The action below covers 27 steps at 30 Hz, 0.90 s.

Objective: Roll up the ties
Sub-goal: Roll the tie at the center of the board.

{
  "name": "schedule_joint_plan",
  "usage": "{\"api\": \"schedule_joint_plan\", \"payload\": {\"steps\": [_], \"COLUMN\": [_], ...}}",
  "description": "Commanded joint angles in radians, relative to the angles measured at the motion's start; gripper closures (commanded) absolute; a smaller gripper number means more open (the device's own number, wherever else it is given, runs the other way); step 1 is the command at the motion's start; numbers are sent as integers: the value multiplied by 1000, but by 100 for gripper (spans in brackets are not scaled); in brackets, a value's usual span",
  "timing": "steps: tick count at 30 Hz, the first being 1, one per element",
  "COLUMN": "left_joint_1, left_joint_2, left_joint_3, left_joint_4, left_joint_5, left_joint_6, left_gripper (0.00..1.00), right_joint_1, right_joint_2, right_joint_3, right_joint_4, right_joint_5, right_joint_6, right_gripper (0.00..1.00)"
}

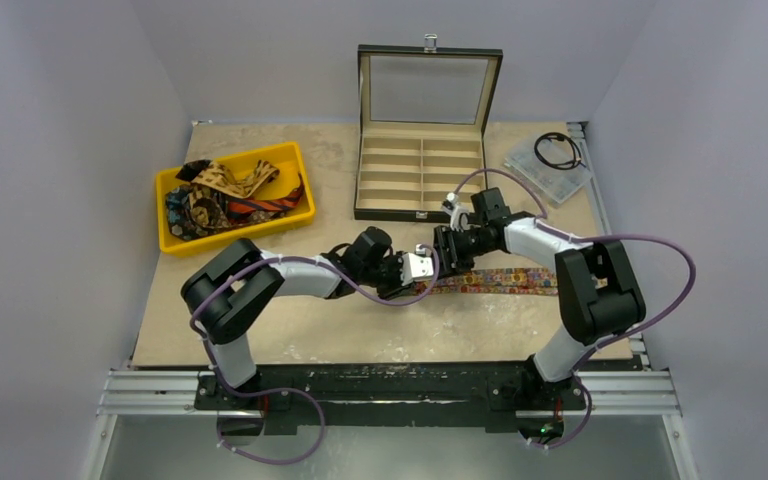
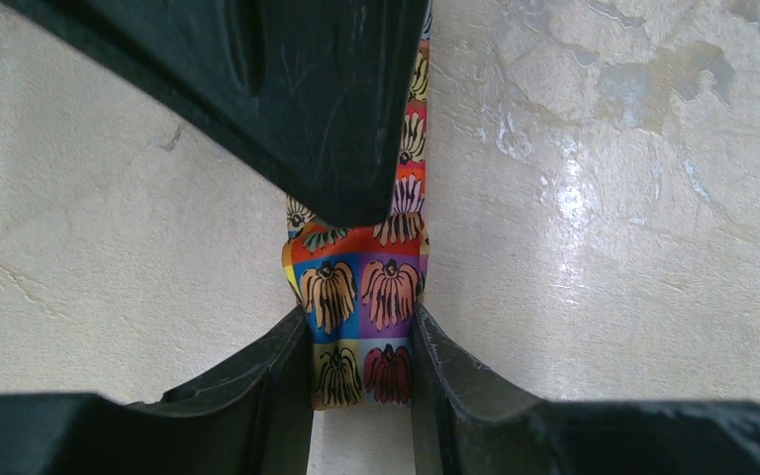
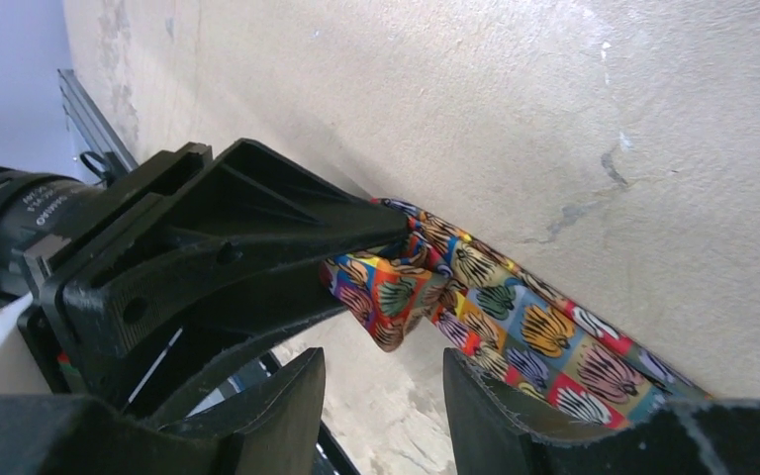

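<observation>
While the left gripper [image 2: 360,317] is closed on the folded end of the floral tie [image 3: 515,332], with one finger pressed against each edge of the fabric, the right gripper [image 3: 381,361] stands partly open just beside it and holds nothing. The gap between the right fingers shows mostly the table [image 1: 360,330].

1. Display box [image 1: 422,212]: black, lid raised upright, sitting at the far middle of the table. Its tan-lined interior is divided into two columns of compartments.
2. Floral tie: lies flat on the table on the near side of the display box, running from the two grippers out to the right. Both grippers meet at its left end, near the box's front wall.
3. Yellow bin [image 1: 250,228]: left of the display box. It contains a loose heap of ties: a tan-brown tie [image 1: 225,180], a red-black striped tie [image 1: 265,205] and a dark paisley tie [image 1: 190,210].
4. Clear plastic case [image 1: 550,175]: right of the display box, with a black cable [image 1: 558,150] coiled on top of it.
</observation>
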State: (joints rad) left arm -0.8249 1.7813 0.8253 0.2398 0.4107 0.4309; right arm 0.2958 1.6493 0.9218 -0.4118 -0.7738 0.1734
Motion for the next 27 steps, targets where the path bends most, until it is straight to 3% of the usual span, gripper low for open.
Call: {"api": "schedule_joint_plan", "payload": {"steps": [1, 11, 18, 27], "left_joint_1": [-6, -9, -8, -5], "left_joint_2": [48, 57, 68, 73], "left_joint_3": [3, -3, 8, 17], "left_joint_4": [-154, -154, -158, -160], "left_joint_5": [-70, -72, -68, -40], "left_joint_6": [39, 50, 42, 12], "left_gripper": [80, 79, 77, 75], "right_joint_1": [25, 33, 36, 36], "right_joint_2": [34, 108, 120, 135], "right_joint_3": [-12, 3, 17, 26], "right_joint_4": [99, 151, 112, 52], "right_joint_5": [-26, -33, -35, 47], "right_joint_6": [101, 107, 52, -24], "right_gripper": [53, 63, 100, 100]}}
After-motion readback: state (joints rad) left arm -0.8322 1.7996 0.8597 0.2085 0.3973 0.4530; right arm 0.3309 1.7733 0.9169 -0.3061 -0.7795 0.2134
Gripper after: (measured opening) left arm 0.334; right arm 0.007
